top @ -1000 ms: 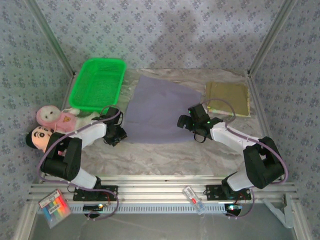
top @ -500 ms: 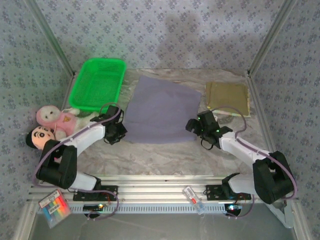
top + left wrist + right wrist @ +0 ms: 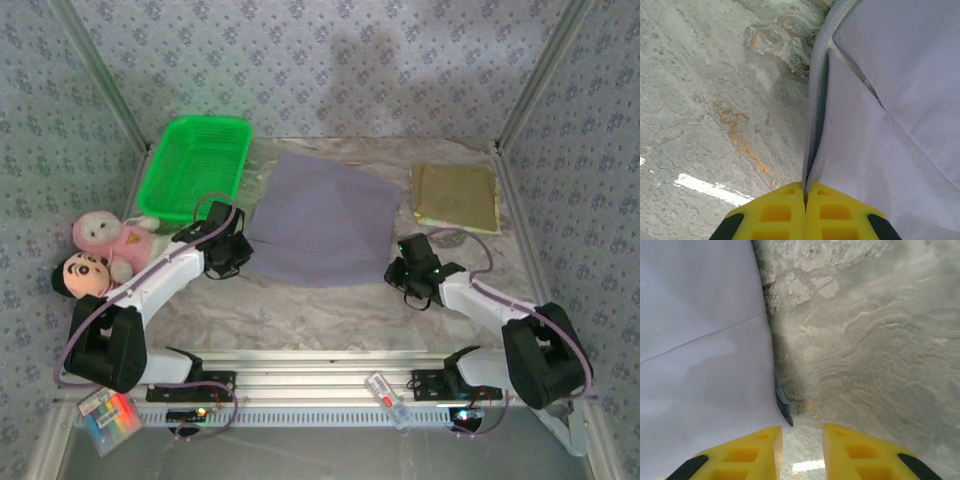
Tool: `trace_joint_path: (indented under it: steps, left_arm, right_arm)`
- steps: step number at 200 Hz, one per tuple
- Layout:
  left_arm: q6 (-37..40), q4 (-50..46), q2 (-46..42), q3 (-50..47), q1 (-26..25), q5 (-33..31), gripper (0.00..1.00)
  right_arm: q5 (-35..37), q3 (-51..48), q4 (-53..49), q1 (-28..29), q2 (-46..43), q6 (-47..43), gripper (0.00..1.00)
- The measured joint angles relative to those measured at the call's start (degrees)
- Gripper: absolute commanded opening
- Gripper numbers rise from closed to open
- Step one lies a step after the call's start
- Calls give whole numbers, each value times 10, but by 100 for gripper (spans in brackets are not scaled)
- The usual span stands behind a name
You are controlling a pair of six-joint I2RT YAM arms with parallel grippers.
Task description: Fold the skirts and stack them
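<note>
Green basket [image 3: 208,122] sits back left, only its bare mesh floor showing. Lavender skirt [image 3: 320,220] lies flat mid-table [image 3: 300,310] just right of the basket, and the folded olive skirt [image 3: 456,197] is back right. Left gripper [image 3: 805,192] is pinched tight on the lavender skirt's near-left edge; right gripper [image 3: 802,432] is at its near-right corner, jaws a narrow gap apart, nothing clamped.

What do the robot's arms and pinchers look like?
The left arm and right arm are white tubes with chunky black joints, each with a looping purplish cable. The left gripper and right gripper have blocky yellow fingers with square hollows and black patches at the sides.
</note>
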Motion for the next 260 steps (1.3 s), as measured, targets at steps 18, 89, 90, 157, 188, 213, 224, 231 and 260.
trace_joint_path:
  steps: [18,89,90,157,188,213,224,231,260]
  left_arm:
    - [-2,0,0,1,0,2,0]
    - [-5,0,0,1,0,2,0]
    - [-5,0,0,1,0,2,0]
    - [-7,2,1,1,0,6,0]
    - [-7,2,1,1,0,8,0]
    - [-7,3,1,1,0,10,0]
    - [-7,2,1,1,0,10,0]
    - [-7,2,1,1,1,10,0]
    - [-13,-13,-5,0,1,-11,0]
  right_arm:
    - [-10,0,17,6,26,-5,27]
    - [-23,2,49,17,60,-28,26]
    - [-23,2,49,17,60,-29,26]
    - [-27,10,79,29,72,-35,27]
    - [-28,10,80,32,76,-39,27]
    - [-27,10,81,32,83,-39,20]
    - [-28,10,80,32,83,-45,8]
    - [-31,10,81,32,84,-47,2]
    - [-50,10,73,30,73,-49,0]
